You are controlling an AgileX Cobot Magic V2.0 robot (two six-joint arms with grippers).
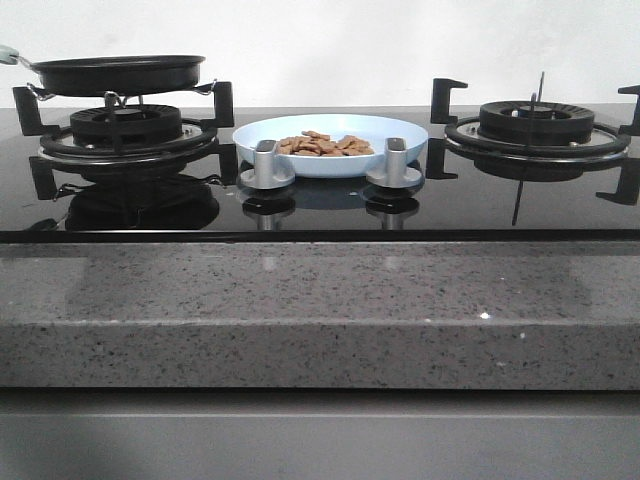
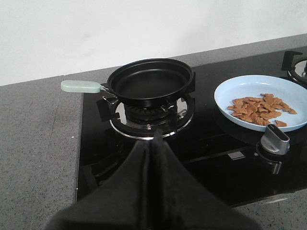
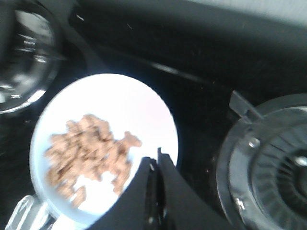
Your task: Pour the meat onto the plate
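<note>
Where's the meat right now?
In the front view, the meat lies heaped on the plate, centred between the two burners, just behind the stove knobs.

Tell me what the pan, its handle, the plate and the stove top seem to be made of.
Pan: probably non-stick coated metal, matte black inside.
Pan handle: pale green, smooth, likely plastic or silicone.
Plate: pale blue and glossy, perhaps glazed ceramic or melamine; cannot tell which.
Stove top: black glass by its mirror-like reflections of the knobs and burners.

Orange-brown meat (image 1: 324, 145) heaped in the pale blue plate (image 1: 262, 130), flat on the hob.
</note>
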